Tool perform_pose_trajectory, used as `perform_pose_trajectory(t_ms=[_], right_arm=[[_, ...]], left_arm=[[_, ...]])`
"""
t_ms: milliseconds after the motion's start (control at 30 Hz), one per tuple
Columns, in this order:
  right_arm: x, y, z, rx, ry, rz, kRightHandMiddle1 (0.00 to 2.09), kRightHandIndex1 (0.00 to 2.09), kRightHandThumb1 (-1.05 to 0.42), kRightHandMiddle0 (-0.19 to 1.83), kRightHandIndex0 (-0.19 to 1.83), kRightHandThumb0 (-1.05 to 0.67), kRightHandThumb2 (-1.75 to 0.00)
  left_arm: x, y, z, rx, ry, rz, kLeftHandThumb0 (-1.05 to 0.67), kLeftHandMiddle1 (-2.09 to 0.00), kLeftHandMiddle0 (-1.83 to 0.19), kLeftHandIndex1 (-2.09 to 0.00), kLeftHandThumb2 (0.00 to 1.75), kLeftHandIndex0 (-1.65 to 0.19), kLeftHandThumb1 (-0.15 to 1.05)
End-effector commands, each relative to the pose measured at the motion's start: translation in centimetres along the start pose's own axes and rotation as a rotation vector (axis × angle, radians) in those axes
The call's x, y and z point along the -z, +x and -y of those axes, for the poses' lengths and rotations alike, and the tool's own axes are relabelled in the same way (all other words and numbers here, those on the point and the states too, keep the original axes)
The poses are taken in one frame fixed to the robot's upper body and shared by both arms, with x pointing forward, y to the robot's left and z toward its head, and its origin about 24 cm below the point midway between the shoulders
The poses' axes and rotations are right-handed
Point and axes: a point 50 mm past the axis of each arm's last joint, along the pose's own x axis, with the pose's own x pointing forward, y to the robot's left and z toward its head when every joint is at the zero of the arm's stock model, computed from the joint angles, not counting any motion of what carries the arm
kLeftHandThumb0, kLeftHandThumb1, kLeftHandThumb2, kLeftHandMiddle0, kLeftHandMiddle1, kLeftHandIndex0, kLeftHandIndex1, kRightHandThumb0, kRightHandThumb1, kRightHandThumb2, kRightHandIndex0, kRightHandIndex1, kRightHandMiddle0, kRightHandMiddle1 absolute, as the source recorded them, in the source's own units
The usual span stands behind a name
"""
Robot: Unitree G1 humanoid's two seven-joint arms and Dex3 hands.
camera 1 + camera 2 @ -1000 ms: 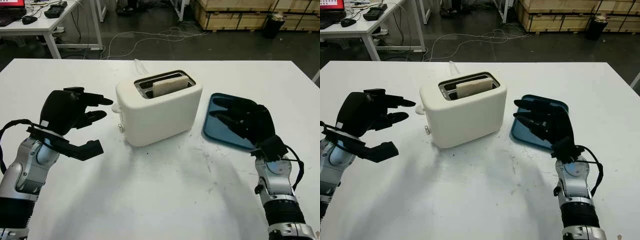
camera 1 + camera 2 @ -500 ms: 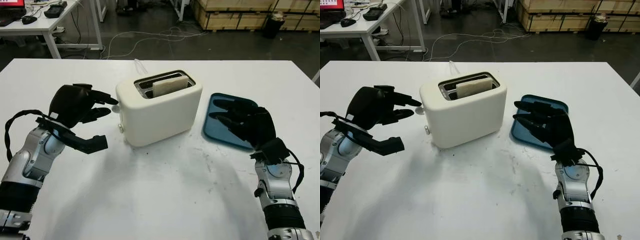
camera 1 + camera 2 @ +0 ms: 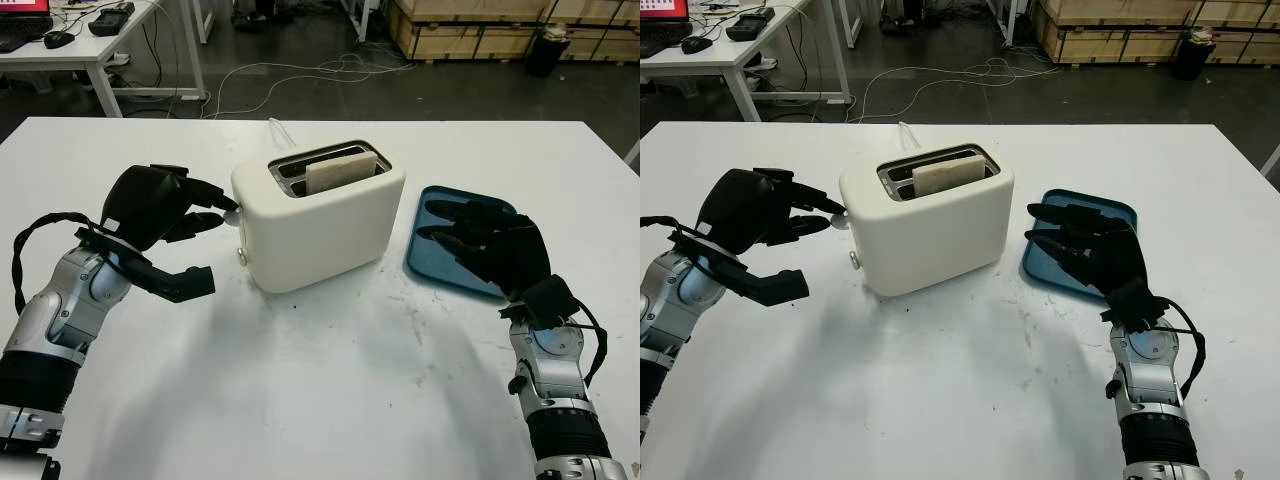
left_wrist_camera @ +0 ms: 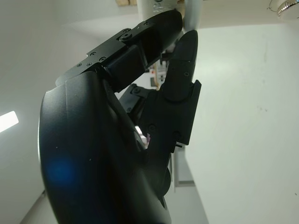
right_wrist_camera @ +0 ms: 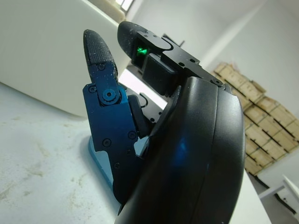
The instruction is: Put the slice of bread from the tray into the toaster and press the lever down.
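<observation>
A cream toaster (image 3: 318,215) stands mid-table with a slice of bread (image 3: 340,170) upright in its nearer slot, the top edge showing above the rim. My left hand (image 3: 208,238) is at the toaster's left end, nearly closed, its upper fingertips (image 3: 222,203) touching the small white lever (image 3: 232,212). The left wrist view has those fingers (image 4: 182,56) reaching up to the lever (image 4: 187,9). The blue tray (image 3: 436,205) lies right of the toaster with nothing on its visible part. My right hand (image 3: 455,232) hovers open over the tray and hides much of it.
The toaster's white cord (image 3: 280,130) trails off behind it toward the table's far edge. Beyond lie a dark floor with cables, a desk (image 3: 80,45) at the back left and stacked crates (image 3: 480,25) at the back right. Bare white tabletop (image 3: 330,380) spreads in front.
My left hand has moved right, from apart from the toaster to its fingertips on the lever. The right hand has barely shifted over the tray.
</observation>
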Motion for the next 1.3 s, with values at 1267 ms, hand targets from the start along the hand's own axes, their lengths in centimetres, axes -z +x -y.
perform_pose_trajectory(t_ms=[1267], right_arm=[[0.34, -0.41, -0.10, -0.001, 0.018, 0.000, 0.00, 0.23, -0.92, 1.03, 1.06, -0.50, 0.00]], left_arm=[[-0.11, 0.03, 0.11, 0.031, 0.012, 0.016, -0.33, -1.75, -0.82, -0.08, 0.08, -1.14, 0.92]])
